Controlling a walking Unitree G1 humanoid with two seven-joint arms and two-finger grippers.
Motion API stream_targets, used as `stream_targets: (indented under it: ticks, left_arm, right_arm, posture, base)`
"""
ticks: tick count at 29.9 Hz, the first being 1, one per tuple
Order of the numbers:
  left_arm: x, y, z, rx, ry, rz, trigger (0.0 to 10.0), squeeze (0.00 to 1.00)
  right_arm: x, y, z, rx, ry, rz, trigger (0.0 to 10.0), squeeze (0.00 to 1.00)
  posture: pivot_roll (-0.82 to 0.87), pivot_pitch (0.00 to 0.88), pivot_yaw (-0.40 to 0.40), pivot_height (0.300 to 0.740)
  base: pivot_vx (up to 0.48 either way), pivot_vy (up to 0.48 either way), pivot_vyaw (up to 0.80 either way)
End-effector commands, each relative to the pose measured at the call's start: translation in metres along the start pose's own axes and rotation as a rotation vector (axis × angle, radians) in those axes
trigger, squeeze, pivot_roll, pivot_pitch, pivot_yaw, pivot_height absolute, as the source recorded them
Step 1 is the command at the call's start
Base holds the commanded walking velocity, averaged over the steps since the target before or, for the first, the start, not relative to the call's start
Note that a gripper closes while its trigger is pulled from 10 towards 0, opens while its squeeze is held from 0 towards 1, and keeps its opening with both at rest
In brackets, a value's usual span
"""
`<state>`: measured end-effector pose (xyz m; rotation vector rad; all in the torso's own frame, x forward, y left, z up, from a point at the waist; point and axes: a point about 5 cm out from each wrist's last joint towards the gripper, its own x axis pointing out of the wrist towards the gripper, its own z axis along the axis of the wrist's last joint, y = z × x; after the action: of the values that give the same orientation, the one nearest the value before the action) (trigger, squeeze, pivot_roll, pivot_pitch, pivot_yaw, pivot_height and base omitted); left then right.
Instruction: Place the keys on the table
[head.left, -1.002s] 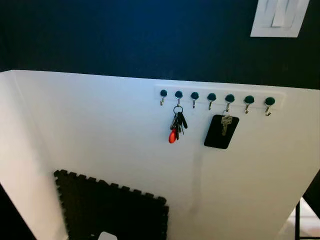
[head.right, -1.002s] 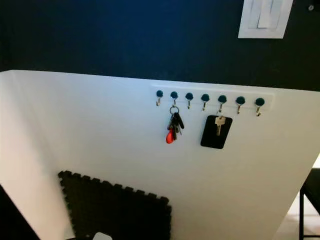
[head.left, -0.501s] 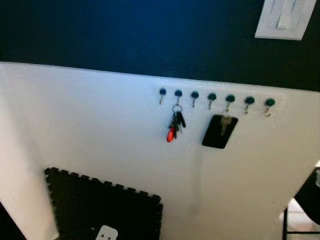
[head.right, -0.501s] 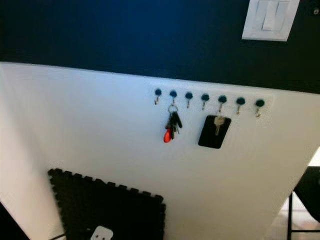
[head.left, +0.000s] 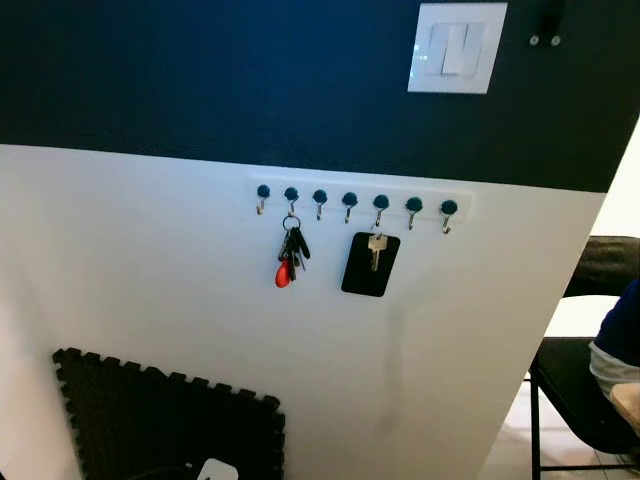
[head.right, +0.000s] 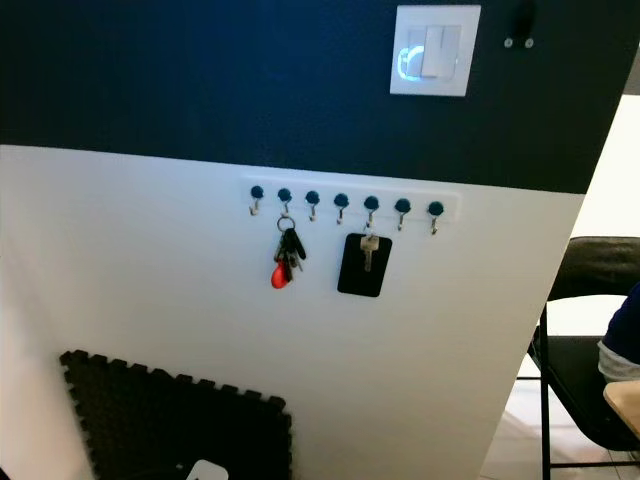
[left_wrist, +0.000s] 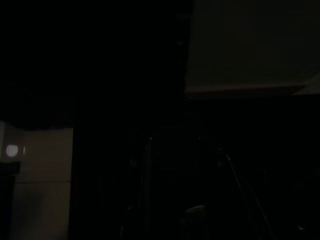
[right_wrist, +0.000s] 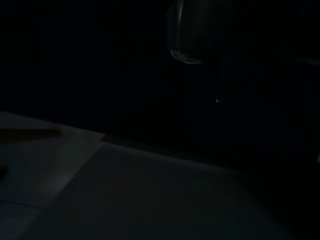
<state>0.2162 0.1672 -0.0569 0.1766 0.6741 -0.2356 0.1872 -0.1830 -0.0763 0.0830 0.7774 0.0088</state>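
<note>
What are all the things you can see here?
bunch of keys with a red fob: one, dark and red, hanging on the second hook from the left
single silver key on a black card tag: one, on the fifth hook
white rack of dark-knobbed hooks: one rack, seven hooks, on the white wall
white light switch plate: one, on the dark blue wall above
black foam puzzle mat: one, low on the left
black chair: one, far right
person's blue sleeve: one, right edge

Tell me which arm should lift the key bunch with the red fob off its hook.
Left, tentatively. The key bunch with the red fob hangs left of centre in the head view, on the second hook of the white hook rail. Both arms hang idle, wrist views dark.
</note>
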Motion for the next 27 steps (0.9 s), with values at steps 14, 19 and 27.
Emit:
stream_targets:
  ticks: [14, 19, 27]
  left_arm:
    - [-0.001, 0.001, -0.001, 0.055, 0.004, -0.037, 10.0, 0.00]
    - [-0.001, 0.007, 0.007, 0.056, -0.045, 0.000, 10.0, 0.00]
    - [-0.004, 0.006, 0.026, 0.118, -0.186, -0.036, 10.0, 0.00]
  right_arm:
    - [0.006, 0.008, 0.077, -0.089, -0.382, 0.064, 10.0, 0.00]
    - [0.000, 0.017, 0.120, -0.122, -0.600, 0.104, 10.0, 0.00]
    - [-0.020, 0.034, 0.161, -0.177, -0.866, 0.173, 10.0, 0.00]
  posture:
    - [0.06, 0.017, 0.006, 0.740]
    - [0.06, 0.014, 0.009, 0.740]
    - [0.06, 0.011, 0.011, 0.740]
  base:
    - [0.000, -0.156, 0.00]
    - [0.000, -0.096, 0.00]
    - [0.000, 0.000, 0.00]
